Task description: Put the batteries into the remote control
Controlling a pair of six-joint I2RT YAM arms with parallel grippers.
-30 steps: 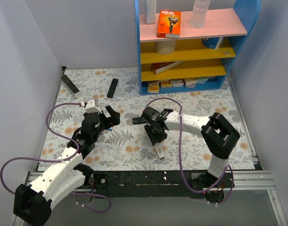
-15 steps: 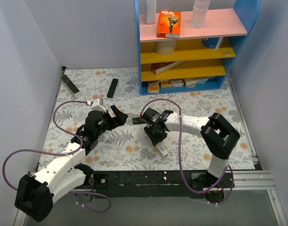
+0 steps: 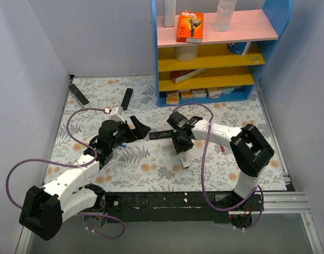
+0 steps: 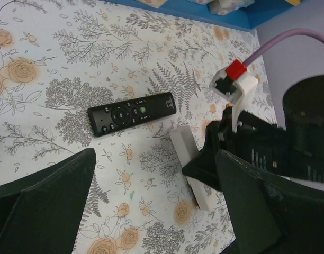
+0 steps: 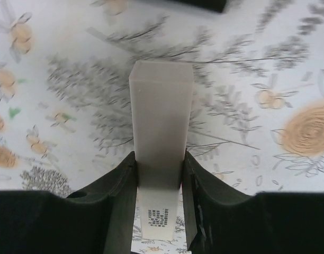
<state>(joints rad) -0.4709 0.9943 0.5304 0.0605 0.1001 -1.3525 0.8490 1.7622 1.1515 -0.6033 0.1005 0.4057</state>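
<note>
The white remote control (image 5: 161, 121) is pinched across its width by the right gripper (image 5: 159, 159), low over the floral surface (image 5: 56, 106) and near a black remote (image 4: 131, 113), while the left gripper (image 4: 154, 159) hangs wide open nearby, so I'd want that hold firm and level before the cover is worked off.

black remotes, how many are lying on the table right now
3 black remotes: one by the far-left wall, one further right near the back, one mid-table. More could be hidden under the arms.
</note>
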